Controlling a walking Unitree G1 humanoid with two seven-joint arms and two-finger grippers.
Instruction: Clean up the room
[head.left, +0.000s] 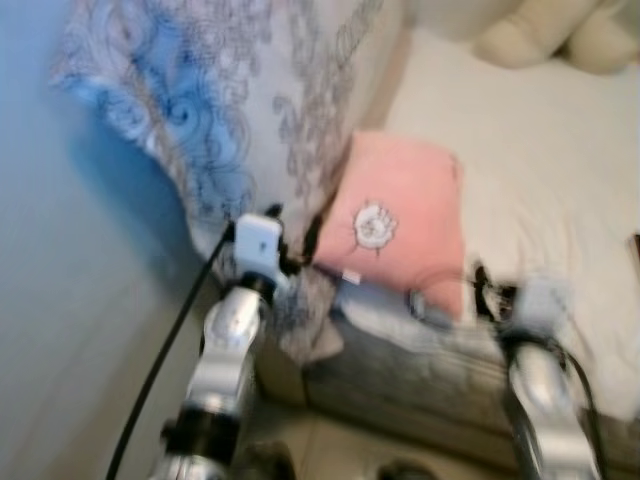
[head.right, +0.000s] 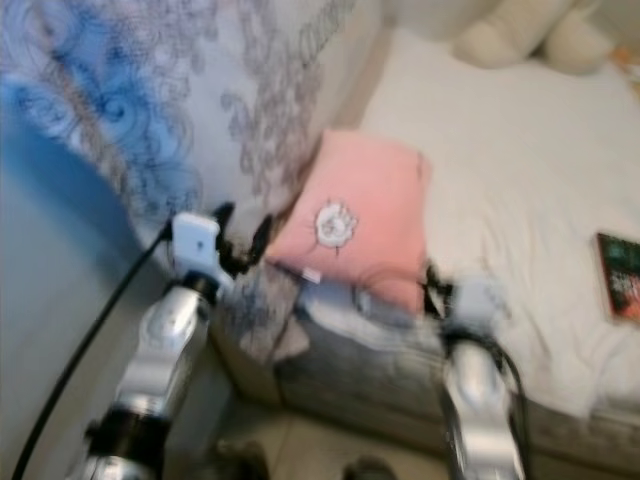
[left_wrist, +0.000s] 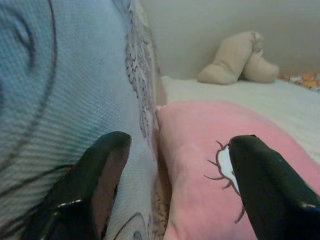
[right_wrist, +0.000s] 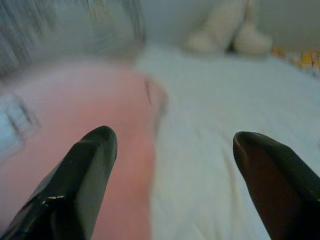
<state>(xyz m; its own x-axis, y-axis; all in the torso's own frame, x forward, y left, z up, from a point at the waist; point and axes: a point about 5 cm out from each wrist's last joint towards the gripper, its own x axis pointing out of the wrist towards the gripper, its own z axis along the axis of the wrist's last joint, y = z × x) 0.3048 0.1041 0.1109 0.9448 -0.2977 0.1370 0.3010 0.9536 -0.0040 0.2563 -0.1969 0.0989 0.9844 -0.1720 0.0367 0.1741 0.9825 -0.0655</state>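
Observation:
A pink pillow with a small white cartoon patch lies on the white bed, leaning against a large blue-and-grey patterned cushion. My left gripper is open at the pillow's near left corner, one finger against the patterned cushion and the other over the pink pillow. My right gripper is open at the pillow's near right edge, with the pillow behind its left finger and bare white sheet behind the other. The eye views are blurred.
A cream stuffed toy lies at the far end of the bed. A dark book rests on the sheet at the right. The grey bed side faces me, with a pale wall on the left and floor below.

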